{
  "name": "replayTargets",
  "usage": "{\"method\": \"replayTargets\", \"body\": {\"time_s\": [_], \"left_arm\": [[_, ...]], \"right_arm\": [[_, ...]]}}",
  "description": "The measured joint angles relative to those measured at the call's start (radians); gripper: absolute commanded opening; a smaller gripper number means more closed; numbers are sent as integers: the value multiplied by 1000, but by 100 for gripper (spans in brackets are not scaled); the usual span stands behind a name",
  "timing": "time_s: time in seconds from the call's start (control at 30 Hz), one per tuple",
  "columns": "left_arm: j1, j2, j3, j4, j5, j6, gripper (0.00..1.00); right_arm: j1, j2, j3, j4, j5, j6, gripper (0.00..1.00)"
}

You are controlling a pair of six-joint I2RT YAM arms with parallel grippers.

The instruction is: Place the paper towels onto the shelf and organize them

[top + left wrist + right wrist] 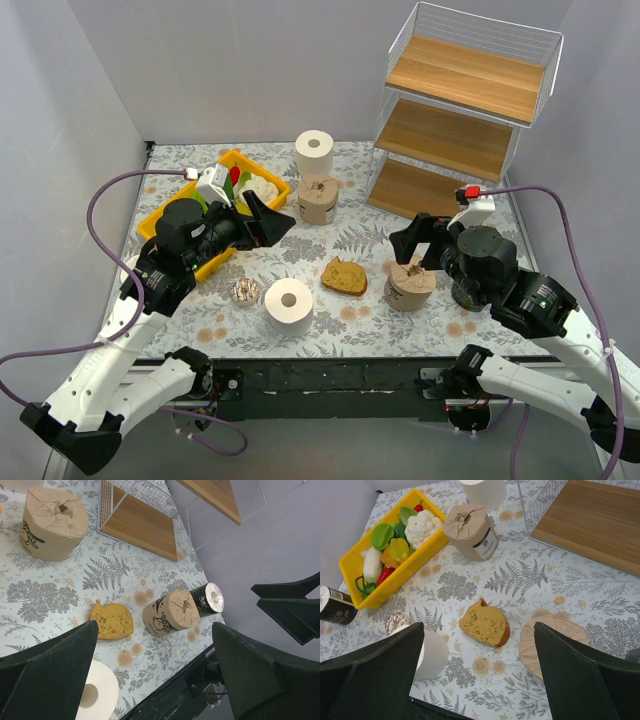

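The shelf at the far right of the bench is thin white wire with three smooth wooden boards. My rolls are squat cylinders, all down on the fern-printed cloth. One plain white roll stands far and a second white roll near, hollow cores up. A crinkly tan-wrapped roll sits mid-bench. Another tan roll stands under my right pincer, with a glossy dark roll upright just beside it. My right pincer and left pincer both gape wide, holding nothing.
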Motion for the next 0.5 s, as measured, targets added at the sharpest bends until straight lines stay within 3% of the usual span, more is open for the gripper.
{"method": "replayTargets", "body": {"time_s": [0.5], "left_arm": [[0,2,-18,14,-14,31,98]], "right_arm": [[0,-32,-8,-12,32,6,98]]}}
